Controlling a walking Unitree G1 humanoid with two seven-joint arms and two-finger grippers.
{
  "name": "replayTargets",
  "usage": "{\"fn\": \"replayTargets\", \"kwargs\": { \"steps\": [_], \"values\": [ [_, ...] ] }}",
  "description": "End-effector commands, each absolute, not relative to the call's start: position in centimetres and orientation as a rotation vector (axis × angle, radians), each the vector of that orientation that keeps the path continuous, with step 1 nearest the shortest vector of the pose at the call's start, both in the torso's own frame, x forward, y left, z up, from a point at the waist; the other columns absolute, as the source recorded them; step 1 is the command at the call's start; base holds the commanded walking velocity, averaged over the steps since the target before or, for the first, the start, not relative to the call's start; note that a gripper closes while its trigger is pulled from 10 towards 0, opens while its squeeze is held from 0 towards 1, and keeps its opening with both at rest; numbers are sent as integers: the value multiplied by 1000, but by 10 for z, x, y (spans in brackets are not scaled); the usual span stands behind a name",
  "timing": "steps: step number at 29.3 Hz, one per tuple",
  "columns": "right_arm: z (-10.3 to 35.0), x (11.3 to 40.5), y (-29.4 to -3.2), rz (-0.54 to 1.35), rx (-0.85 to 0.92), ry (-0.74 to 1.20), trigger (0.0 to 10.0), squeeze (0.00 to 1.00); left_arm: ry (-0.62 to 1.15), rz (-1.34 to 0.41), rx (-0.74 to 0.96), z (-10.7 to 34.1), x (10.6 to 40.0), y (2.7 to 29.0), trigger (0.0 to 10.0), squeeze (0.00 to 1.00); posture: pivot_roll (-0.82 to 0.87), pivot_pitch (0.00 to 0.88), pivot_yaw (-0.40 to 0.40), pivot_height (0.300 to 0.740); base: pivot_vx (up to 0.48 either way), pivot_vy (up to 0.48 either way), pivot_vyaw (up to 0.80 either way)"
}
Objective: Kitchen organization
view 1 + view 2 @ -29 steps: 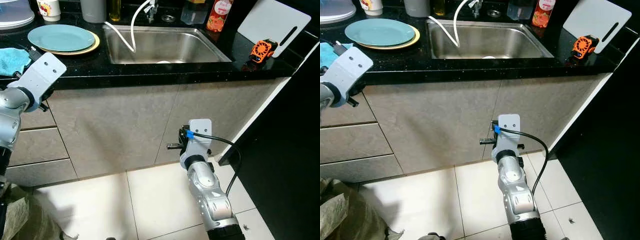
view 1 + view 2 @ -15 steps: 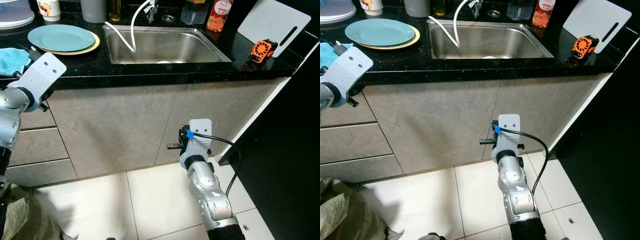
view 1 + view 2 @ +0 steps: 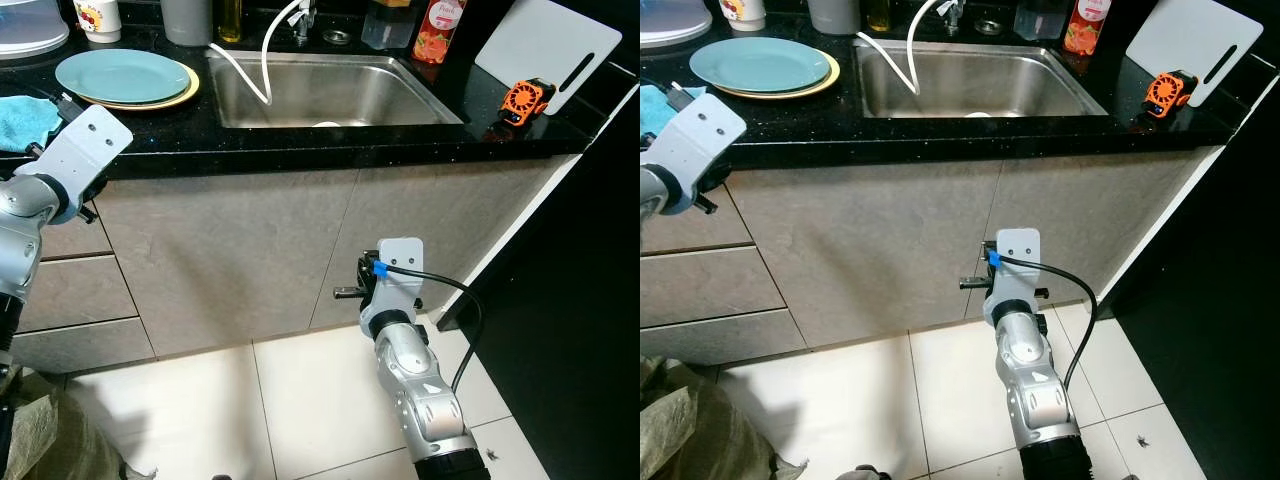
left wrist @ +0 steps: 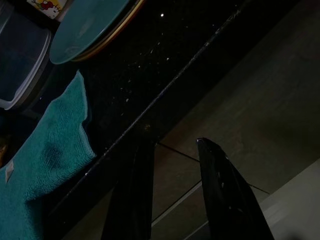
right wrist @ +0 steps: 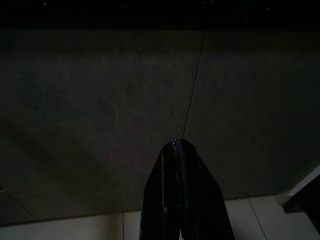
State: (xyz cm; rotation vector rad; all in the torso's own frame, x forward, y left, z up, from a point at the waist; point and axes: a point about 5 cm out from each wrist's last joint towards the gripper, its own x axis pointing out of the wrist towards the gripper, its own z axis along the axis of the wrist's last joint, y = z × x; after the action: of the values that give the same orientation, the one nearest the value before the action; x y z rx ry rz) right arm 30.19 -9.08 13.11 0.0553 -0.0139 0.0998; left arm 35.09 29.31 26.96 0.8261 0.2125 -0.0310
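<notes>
I am facing a black speckled desk point(image 3: 300, 145) over grey cabinet fronts, with pale floor tiles below. Nothing has shifted against the frames from a second ago: both arms and every item sit where they were.

At far left a teal cloth point(image 3: 22, 120) lies on the desk. My left hand point(image 4: 175, 150) hovers at the desk's front edge just below and beside that cloth, not touching it; in the left wrist view its two fingers point(image 4: 220, 185) stand moderately apart with nothing between them, pointing at the cabinet face under the edge. Behind it, a teal plate point(image 3: 122, 75) rests on a yellow plate point(image 3: 185, 92). The steel sink point(image 3: 320, 90) comes next, a white hose point(image 3: 262, 70) drooping into it.

My right hand point(image 5: 176, 145) hangs low before the cabinet doors, near the seam between them, its fingers pressed together and empty. Open floor lies around that arm.

Farther right stand a red bottle point(image 3: 440, 30), an orange gadget point(image 3: 524, 99) near the desk's corner, and a white cutting board point(image 3: 545, 45) leaning behind it.
</notes>
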Motion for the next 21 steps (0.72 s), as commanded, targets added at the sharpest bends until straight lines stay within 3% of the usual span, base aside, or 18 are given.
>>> {"fn": "replayTargets", "kwargs": {
  "steps": [1, 21],
  "values": [
    [126, 300, -94, 83, 61, 11, 10000, 0, 209, -54, 829, 267, 353, 285, 10000, 0, 267, 88, -82, 740, 0, 0, 0],
    [125, 300, -93, 90, 56, 13, 10000, 0, 210, -55, 829, 266, 353, 285, 10000, 0, 267, 78, -84, 740, 0, 0, 0]
  ]
}}
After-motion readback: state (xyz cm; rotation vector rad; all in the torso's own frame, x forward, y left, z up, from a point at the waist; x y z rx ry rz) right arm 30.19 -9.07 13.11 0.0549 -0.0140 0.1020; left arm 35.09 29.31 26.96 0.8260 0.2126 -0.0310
